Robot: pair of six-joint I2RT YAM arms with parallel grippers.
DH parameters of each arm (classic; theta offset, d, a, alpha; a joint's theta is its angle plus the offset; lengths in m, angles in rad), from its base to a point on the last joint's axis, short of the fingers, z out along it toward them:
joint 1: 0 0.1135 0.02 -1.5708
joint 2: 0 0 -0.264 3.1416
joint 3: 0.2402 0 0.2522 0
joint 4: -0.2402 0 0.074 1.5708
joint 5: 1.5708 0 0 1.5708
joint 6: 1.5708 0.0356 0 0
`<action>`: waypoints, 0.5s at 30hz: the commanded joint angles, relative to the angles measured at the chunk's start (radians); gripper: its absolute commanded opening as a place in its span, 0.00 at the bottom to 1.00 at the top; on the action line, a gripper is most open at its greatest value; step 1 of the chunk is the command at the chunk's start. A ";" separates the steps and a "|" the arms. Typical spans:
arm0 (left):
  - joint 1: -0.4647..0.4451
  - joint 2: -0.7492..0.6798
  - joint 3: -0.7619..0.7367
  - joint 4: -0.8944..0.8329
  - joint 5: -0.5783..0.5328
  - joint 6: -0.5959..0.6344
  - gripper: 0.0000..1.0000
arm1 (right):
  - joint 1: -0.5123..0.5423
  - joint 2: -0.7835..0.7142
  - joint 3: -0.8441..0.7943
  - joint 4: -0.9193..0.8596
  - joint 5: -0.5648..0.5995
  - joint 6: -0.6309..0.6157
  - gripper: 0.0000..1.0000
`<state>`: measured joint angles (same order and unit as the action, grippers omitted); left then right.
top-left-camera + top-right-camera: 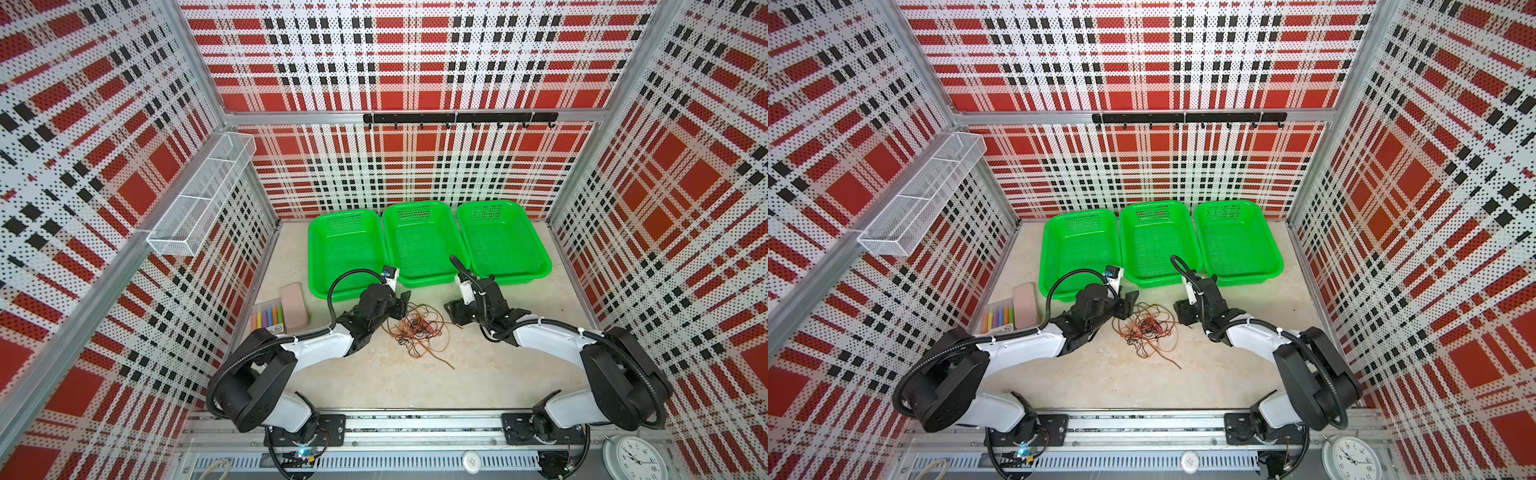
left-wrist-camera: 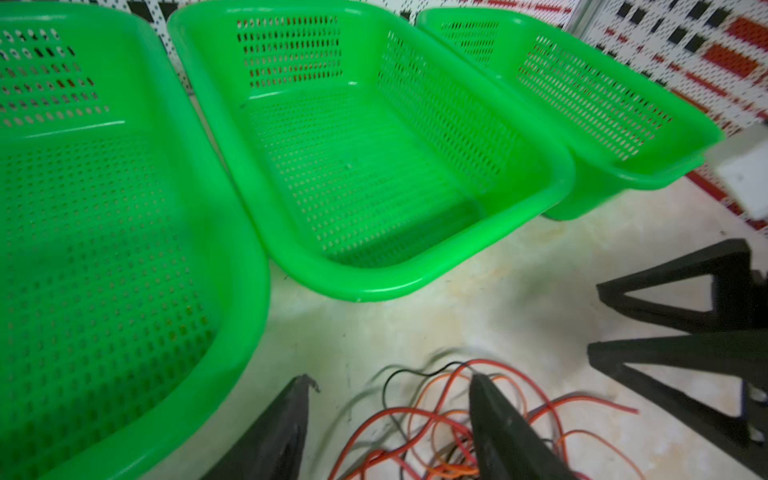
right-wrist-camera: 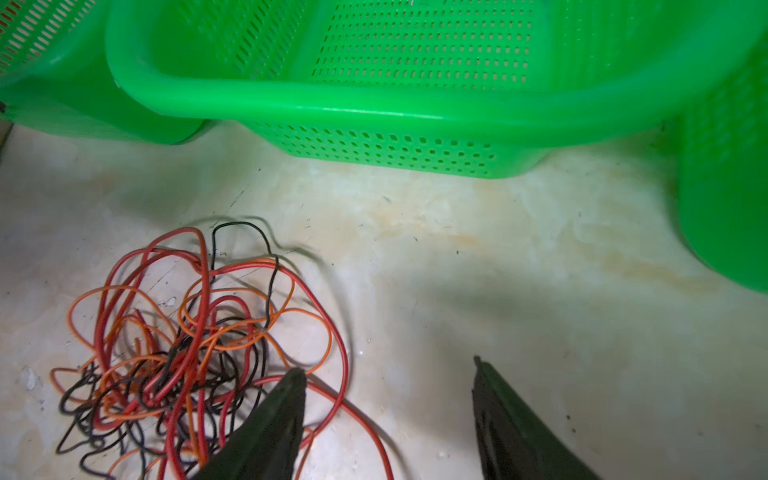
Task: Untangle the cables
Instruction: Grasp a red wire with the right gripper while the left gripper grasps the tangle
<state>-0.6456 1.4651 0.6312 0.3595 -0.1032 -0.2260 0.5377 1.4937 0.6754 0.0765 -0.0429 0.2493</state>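
Observation:
The cables (image 1: 417, 328) (image 1: 1148, 326) lie as one loose tangle of thin red, orange and black wires on the pale table, between my two arms. My left gripper (image 1: 400, 302) (image 1: 1130, 302) hovers above the tangle's left far edge. In the left wrist view the left gripper (image 2: 392, 378) is open, with red and black cable (image 2: 415, 413) loops lying between its fingers and nothing pinched. My right gripper (image 1: 455, 311) (image 1: 1183, 312) (image 2: 594, 318) is at the tangle's right side. The right gripper (image 3: 388, 365) is open, one finger over the cables' (image 3: 178, 353) edge, a single red strand running between the jaws.
Three green mesh baskets (image 1: 311, 257) (image 1: 415, 204) (image 1: 544, 262) stand in a row just behind both grippers. A chalk box (image 1: 268, 318) and a pink eraser (image 1: 293, 307) lie at the left wall. A wire shelf (image 1: 199, 195) hangs above on the left wall.

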 commanded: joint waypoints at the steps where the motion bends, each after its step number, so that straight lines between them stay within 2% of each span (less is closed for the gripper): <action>1: 0.029 -0.028 -0.009 -0.084 0.111 -0.005 0.62 | 0.036 0.077 0.065 -0.028 0.022 -0.080 0.64; 6: 0.024 -0.051 -0.029 -0.082 0.110 0.003 0.62 | 0.079 0.186 0.135 -0.063 0.033 -0.152 0.60; 11: 0.026 -0.085 -0.056 -0.067 0.105 0.010 0.64 | 0.082 0.224 0.154 -0.065 -0.004 -0.181 0.59; 15: 0.025 -0.109 -0.070 -0.057 0.093 0.022 0.65 | 0.084 0.249 0.158 -0.057 0.032 -0.187 0.58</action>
<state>-0.6186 1.3853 0.5793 0.2977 -0.0147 -0.2222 0.6170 1.7130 0.8124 0.0265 -0.0284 0.0978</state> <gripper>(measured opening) 0.647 0.583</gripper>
